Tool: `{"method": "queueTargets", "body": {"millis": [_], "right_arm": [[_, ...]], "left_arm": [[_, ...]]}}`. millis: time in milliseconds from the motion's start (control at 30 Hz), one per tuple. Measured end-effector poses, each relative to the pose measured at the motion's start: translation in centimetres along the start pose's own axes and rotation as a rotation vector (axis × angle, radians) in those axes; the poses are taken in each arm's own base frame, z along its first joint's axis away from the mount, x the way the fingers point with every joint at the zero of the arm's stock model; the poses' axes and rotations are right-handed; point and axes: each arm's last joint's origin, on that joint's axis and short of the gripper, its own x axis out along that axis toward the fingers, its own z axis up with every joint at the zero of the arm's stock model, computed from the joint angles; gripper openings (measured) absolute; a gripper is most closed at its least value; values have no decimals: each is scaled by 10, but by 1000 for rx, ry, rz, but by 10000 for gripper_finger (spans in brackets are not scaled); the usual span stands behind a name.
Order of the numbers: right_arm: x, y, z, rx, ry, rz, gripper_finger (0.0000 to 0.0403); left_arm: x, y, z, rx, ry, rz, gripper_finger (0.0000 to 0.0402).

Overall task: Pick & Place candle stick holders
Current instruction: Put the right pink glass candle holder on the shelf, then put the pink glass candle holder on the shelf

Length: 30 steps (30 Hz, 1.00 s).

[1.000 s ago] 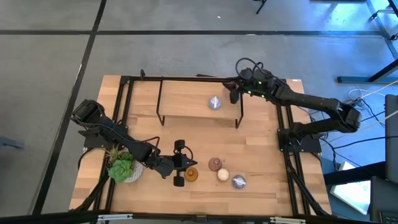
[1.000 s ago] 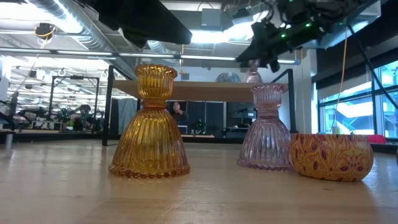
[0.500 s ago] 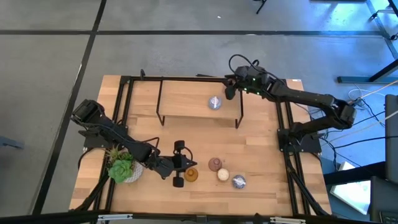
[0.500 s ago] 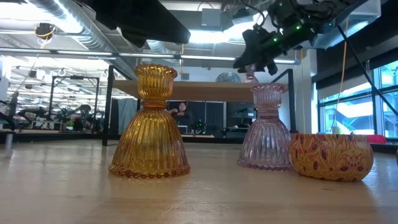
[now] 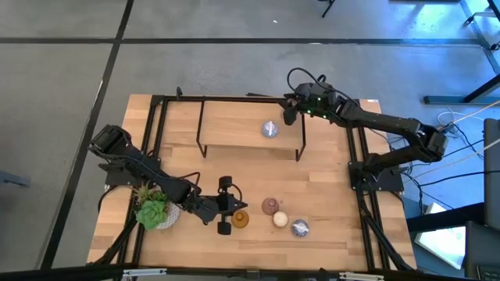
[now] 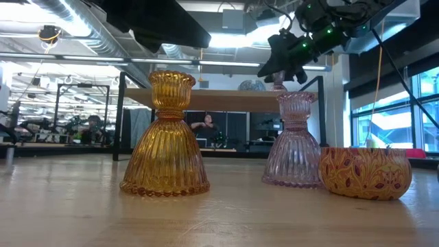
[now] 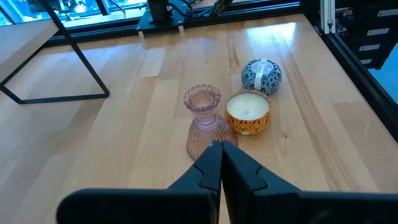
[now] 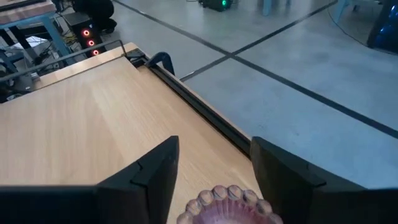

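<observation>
Ribbed amber glass holder [image 6: 165, 136] is standing on the wooden tabletop [image 5: 328, 187] beside the ribbed pink one [image 7: 205, 121]. Left pincer [image 7: 221, 149] is sitting closed, unmoved; right pincer [image 8: 214, 162] is hovering wide over the shelf [image 5: 250, 133], barely shifted.

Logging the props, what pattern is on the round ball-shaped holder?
Blue and white swirls on the round ball-shaped holder, clearest in the left wrist view.

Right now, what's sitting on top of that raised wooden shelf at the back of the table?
One silvery holder and one ribbed pink one on the shelf, with the right claw hovering around the pink one.
</observation>
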Motion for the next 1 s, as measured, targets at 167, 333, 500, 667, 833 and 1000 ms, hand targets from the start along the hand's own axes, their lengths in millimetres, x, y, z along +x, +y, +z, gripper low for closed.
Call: {"method": "queueTargets", "body": {"millis": [167, 333, 500, 667, 833, 1000], "right_arm": [[0, 0, 1, 4, -13, 5, 234], [-5, 4, 7, -21, -56, 32, 252], [-12, 11, 16, -45, -139, 62, 269], [-25, 13, 25, -60, -193, 71, 279], [-45, 21, 33, -73, -247, 154, 280], [-71, 43, 38, -121, -267, 435, 280]], "left_arm": [[0, 0, 0, 0, 0, 0, 2], [0, 0, 0, 0, 0, 0, 2], [0, 0, 0, 0, 1, 0, 2], [0, 0, 0, 0, 0, 0, 2], [0, 0, -1, 1, 6, 0, 2], [0, 0, -1, -5, 6, 0, 2]]}}
